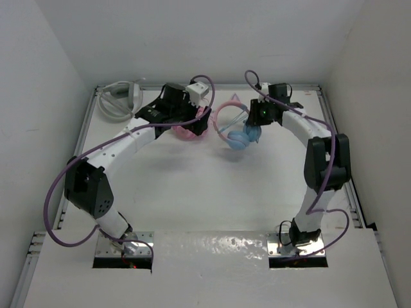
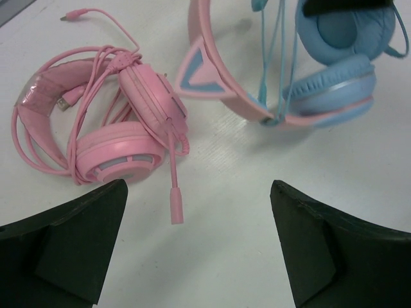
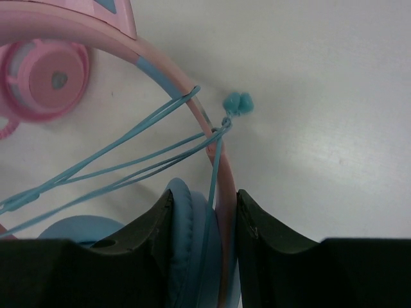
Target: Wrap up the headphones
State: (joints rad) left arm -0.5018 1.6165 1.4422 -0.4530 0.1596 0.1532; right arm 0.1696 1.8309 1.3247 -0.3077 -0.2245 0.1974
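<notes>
White tabletop (image 1: pixel 192 192) inside plain white walls. The cat-ear headphones (image 1: pixel 241 139) hang above the table in the upper centre of the overhead view. My right gripper (image 3: pixel 204 204) is clamped on a blue ear cup and the pink band together. I judge this carries the set through the air, its thin blue cable (image 3: pixel 122 163) strung in several strands across the band. My left gripper (image 2: pixel 198 189) hangs wide open and empty near the all-pink headphones (image 2: pixel 122 144), placed, I think, to take the cable.

Left arm stretched far forward; left gripper (image 2: pixel 196 212) poised just left of the headphones (image 1: pixel 239 138), jaws spread wide, holding nothing. Right arm bent at the elbow; right gripper (image 3: pixel 204 212) at the headphones' right side, jaws clamped across ear cup and headband.
</notes>
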